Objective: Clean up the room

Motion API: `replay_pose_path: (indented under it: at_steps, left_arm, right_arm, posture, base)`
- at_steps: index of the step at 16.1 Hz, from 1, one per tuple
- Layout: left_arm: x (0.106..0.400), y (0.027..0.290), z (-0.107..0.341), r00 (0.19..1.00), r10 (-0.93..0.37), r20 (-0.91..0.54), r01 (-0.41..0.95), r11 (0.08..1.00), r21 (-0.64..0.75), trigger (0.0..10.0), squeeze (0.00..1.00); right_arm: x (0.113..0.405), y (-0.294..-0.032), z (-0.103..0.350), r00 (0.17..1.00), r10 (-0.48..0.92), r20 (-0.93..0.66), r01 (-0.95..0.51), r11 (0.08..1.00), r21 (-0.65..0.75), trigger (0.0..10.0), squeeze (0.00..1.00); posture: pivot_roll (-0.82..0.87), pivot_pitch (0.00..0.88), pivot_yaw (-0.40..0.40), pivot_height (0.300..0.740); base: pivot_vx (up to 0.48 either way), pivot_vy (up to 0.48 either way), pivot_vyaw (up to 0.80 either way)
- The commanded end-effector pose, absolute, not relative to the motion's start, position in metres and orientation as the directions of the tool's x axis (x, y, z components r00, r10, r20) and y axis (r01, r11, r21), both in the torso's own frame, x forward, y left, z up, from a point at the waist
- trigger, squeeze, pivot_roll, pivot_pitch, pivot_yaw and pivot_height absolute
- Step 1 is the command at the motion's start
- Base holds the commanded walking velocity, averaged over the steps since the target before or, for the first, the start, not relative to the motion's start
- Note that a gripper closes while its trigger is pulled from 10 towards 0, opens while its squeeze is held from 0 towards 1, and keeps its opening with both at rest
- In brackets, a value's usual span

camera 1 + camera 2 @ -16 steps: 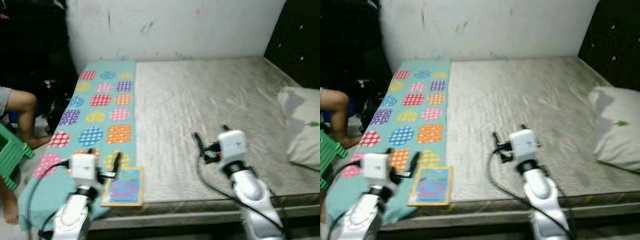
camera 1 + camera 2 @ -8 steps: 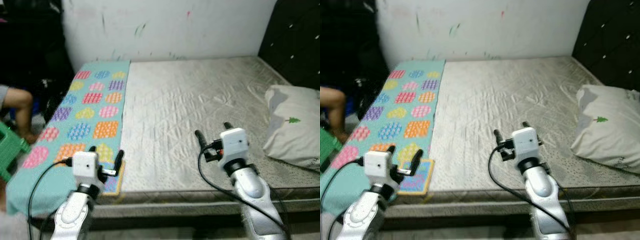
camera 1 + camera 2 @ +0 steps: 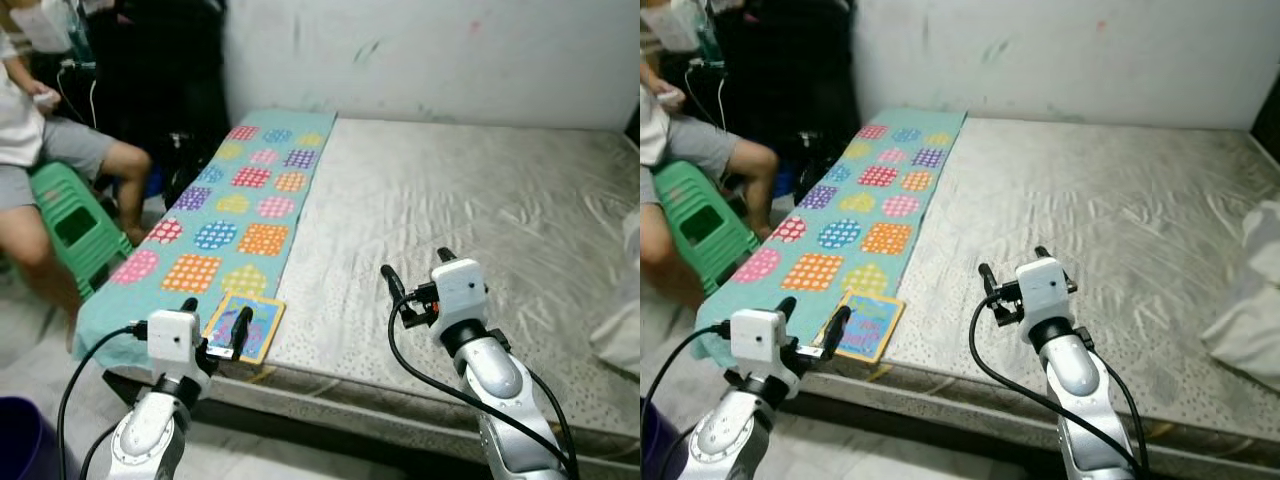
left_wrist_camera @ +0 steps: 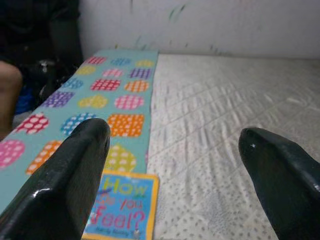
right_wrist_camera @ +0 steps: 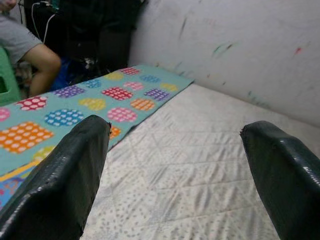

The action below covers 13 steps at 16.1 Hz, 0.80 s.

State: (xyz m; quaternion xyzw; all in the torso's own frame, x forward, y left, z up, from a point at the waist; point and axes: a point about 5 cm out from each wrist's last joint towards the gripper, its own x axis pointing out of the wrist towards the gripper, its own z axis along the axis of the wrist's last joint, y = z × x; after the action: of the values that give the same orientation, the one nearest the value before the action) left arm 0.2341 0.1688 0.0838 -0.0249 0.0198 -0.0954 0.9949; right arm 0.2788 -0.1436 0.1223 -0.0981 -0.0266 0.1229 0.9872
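The tidying looks like it has hardly begun. A picture book lies flat on the bed, near the front edge, and nothing has been picked up yet. It rests at the near end of a blue-green blanket with bright spotty patches, right where the blanket meets the bare grey mattress. A white pillow sits at the far right side of the bed.

The left gripper is held just in front of the book, at the bed's edge. Its two black fingers are spread wide apart and hold nothing. In the left wrist view the book sits just ahead of the gripper and a little below it, nearer to one finger than to the other. It is close but I think it is not touching yet.

The right gripper floats over the bare mattress, well away from the book, which is off to its left. Its fingers are wide apart too, and empty.

A person sits on a green stool beside the bed, past the left gripper.

What is left, I think, is to grab the book and put it away
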Motion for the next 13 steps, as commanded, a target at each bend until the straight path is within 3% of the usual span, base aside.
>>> replay_pose_path:
  at_steps: [1, 13]
  left_arm:
    - [0.2378, 0.1706, 0.0907, 0.982, -0.188, -0.013, 0.187, 0.981, -0.046, 10.0, 0.0]
    - [0.238, 0.1684, 0.0893, 0.982, -0.189, -0.02, 0.188, 0.98, -0.06, 10.0, 0.0]
  right_arm:
    - [0.2813, -0.1413, 0.1277, 0.965, 0.256, 0.052, -0.241, 0.951, -0.196, 10.0, 0.0]
    - [0.283, -0.1438, 0.1283, 0.97, 0.235, 0.055, -0.223, 0.959, -0.175, 10.0, 0.0]
  posture:
    - [-0.08, 0.013, 0.017, 0.74]
    - [-0.08, 0.016, 0.017, 0.74]
  base:
    - [0.292, 0.0, 0.0]
    - [0.0, 0.0, 0.0]
